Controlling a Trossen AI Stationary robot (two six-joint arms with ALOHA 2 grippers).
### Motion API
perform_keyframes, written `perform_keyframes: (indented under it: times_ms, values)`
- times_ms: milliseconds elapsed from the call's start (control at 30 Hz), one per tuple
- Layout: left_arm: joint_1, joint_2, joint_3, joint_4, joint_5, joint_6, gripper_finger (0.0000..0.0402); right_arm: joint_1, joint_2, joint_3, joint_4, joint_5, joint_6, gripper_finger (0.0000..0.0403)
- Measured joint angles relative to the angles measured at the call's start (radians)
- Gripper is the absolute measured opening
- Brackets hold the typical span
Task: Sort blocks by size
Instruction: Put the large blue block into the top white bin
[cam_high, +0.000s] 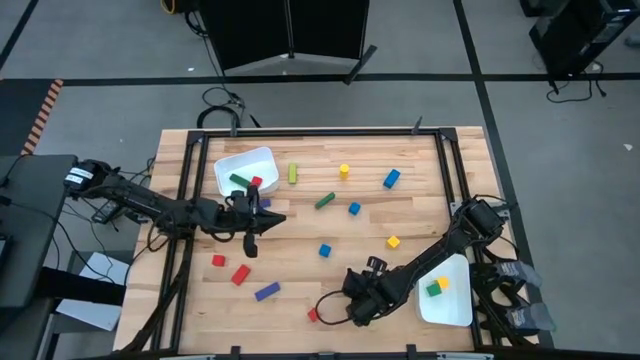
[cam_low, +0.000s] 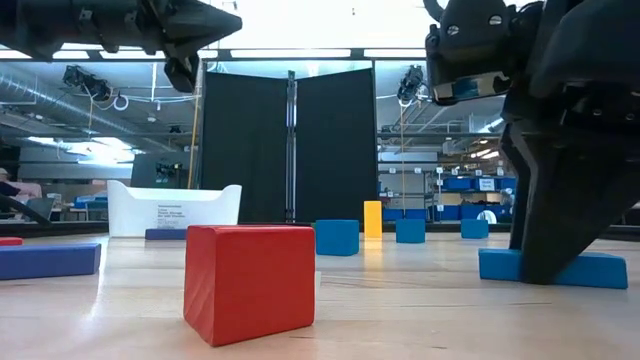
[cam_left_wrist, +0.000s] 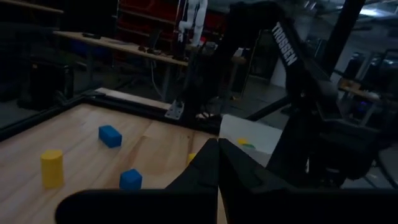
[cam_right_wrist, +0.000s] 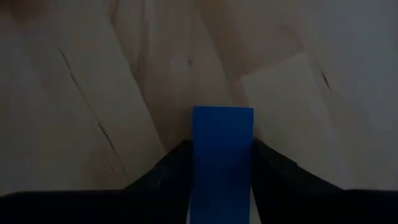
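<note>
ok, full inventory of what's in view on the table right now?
Trays: 2, white; far left, near right.
Blocks in left tray: 2, green, red.
Blocks in right tray: 2, green, yellow.
Loose red blocks: 3, near left.
Loose blue blocks: 3, middle.
Blue-purple blocks: 2, left side.
Green bars: 2, far middle.
Loose yellow blocks: 2, far middle, right.
Blue bar: 1, near edge, in right claw.
Left claw: shut, empty, raised beside left tray.
Right claw: down at near edge.
</note>
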Motion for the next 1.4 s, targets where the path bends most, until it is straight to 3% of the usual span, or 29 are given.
perform_keyframes:
  times_ms: [133,367,500,667,900,1233,1300,1400]
  values:
    - [0.000,-0.039,0.000,-0.019,0.000,-0.001,0.0008,-0.011,-0.030,-0.004,0.013,0.031,-0.098,0.0138]
    - [0.000,-0.128,0.000,-0.084,-0.011,-0.008,0.0008,-0.119,-0.187,-0.003,0.147,0.265,-0.416,0.0138]
    - [0.002,-0.189,0.000,-0.102,-0.021,0.000,0.0008,-0.270,-0.200,-0.006,0.426,0.252,-0.736,0.0138]
    - [0.001,-0.294,0.000,-0.109,0.030,0.014,0.0008,-0.482,-0.133,-0.003,0.874,0.036,-0.975,0.0138]
    - [0.000,-0.427,0.000,-0.122,0.106,0.049,0.0008,-0.719,0.028,0.044,1.293,-0.144,-0.996,0.0138]
    - [0.000,-0.458,0.001,-0.161,0.102,0.051,0.0008,-0.850,0.299,0.337,1.229,-0.272,-0.881,0.0139]
    - [0.000,-0.458,0.001,-0.176,0.101,0.051,0.0008,-0.853,0.323,0.357,1.192,-0.272,-0.880,0.0165]
    - [0.000,-0.457,0.001,-0.199,0.101,0.051,0.0008,-0.852,0.320,0.359,1.204,-0.273,-0.896,0.0238]
